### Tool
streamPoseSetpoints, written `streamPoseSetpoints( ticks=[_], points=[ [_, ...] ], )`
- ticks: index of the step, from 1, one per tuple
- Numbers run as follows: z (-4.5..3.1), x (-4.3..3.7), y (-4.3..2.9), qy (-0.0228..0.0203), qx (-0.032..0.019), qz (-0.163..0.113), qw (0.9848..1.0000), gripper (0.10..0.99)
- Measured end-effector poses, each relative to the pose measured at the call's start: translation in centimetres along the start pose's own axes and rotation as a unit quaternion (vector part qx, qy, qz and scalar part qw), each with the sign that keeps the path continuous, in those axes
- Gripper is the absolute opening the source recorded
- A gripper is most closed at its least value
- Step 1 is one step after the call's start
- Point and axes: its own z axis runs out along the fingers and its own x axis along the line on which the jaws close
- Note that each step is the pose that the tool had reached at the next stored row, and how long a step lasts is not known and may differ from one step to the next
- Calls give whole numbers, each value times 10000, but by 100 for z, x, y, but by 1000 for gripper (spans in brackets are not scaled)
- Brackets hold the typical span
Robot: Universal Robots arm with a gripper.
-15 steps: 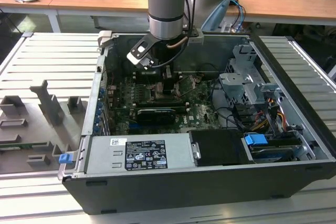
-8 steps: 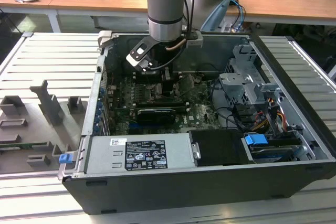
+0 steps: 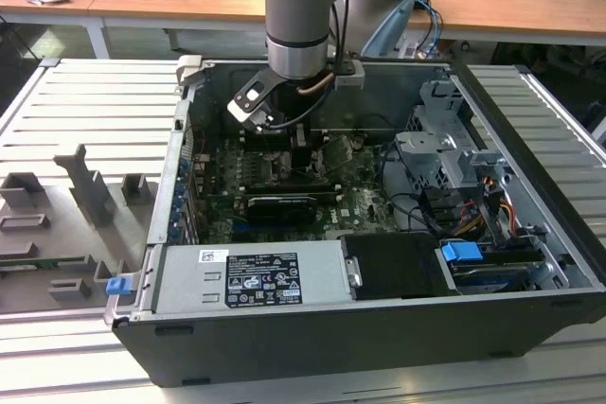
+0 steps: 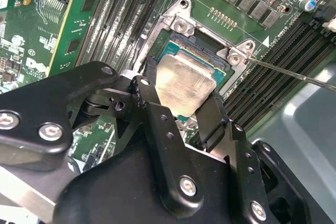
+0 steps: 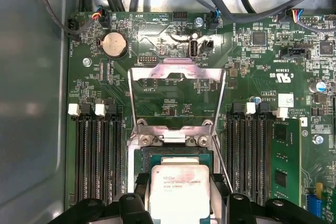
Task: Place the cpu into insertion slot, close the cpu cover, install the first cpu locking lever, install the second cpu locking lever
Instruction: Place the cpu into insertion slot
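The cpu (image 4: 184, 80), a pale silver square chip, is clamped between the two black fingers (image 4: 143, 94) of my gripper (image 4: 178, 95), which is shut on it. It sits just over the insertion slot (image 4: 205, 51), slightly tilted, with the dark socket showing around its edges. In the first wrist view the cpu (image 5: 180, 192) lies at the slot's grey metal rim (image 5: 170, 140), and the cpu cover (image 5: 176, 72) is swung open, standing up at a slant over the green board behind the slot. In the exterior view my gripper (image 3: 292, 144) reaches down into the open computer case.
Thin locking levers (image 4: 294, 73) (image 5: 220, 166) stand free beside the slot. Black memory slots (image 5: 94, 156) flank it on both sides. A grey power supply box (image 3: 251, 276) lies along the case's front, with a drive cage (image 3: 445, 153) and cables on the exterior view's right.
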Motion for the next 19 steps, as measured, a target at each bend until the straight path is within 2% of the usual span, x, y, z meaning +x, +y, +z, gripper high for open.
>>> streamPoseSetpoints(
  ticks=[6, 11, 15, 19],
  points=[
    [38, 3, -3, -4, 1, 61, 10000, 541],
    [73, 41, -4, -5, 0, 67, 10000, 541],
    [101, 42, -6, -37, 1, 72, 10000, 541],
    [108, 43, -7, -39, 0, 72, 10000, 541]
  ],
)
